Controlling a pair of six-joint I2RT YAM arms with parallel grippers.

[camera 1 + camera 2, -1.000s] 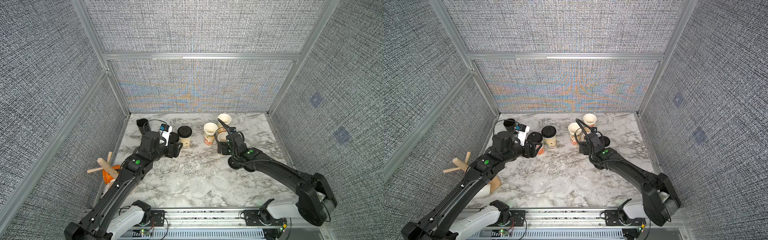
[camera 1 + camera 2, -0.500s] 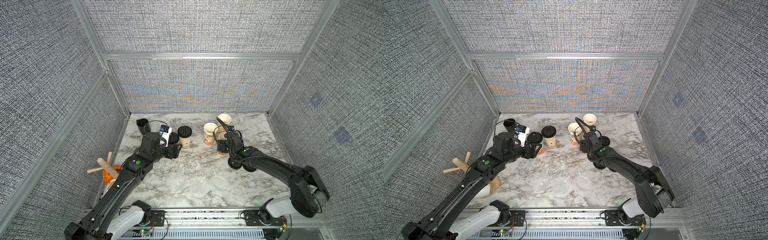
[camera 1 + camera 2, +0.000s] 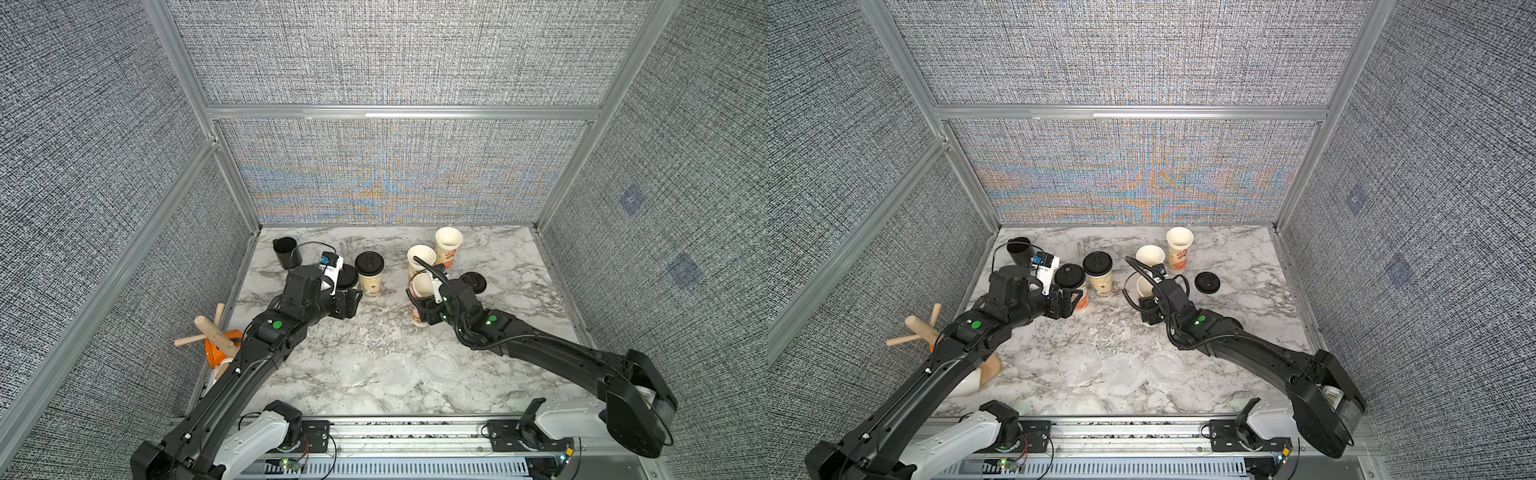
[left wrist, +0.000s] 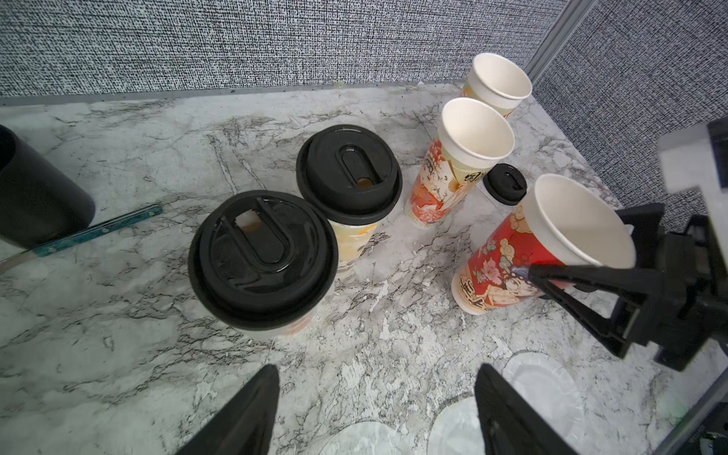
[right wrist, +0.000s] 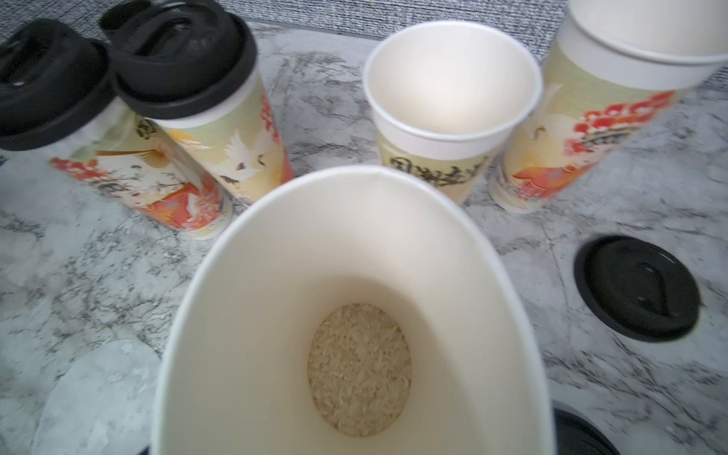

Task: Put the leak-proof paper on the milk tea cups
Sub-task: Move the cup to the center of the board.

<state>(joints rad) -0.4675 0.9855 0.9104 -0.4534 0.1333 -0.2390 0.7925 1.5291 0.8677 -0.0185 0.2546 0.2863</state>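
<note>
My right gripper (image 3: 427, 309) is shut on the red-printed milk tea cup (image 4: 508, 268), which leans over near the table's middle; the right wrist view looks down into it (image 5: 275, 299) at rice grains on its bottom. Two more open milk tea cups (image 3: 420, 259) (image 3: 448, 247) stand behind it. Two lidded cups (image 3: 369, 274) (image 4: 263, 258) stand to the left. My left gripper (image 4: 376, 370) hangs open and empty just in front of those. Three sheets of leak-proof paper (image 3: 390, 370) (image 3: 436, 368) (image 3: 1079, 365) lie flat near the front edge.
A loose black lid (image 3: 473, 282) lies right of the held cup. A short black cup (image 3: 286, 251) stands in the back left corner, with a teal strip (image 4: 98, 228) beside it. A wooden peg stand (image 3: 212, 336) and an orange object sit off the table's left edge.
The right gripper's jaws have closed in on the red cup, and the right arm has carried it left and toward the front. The left arm has not moved.
</note>
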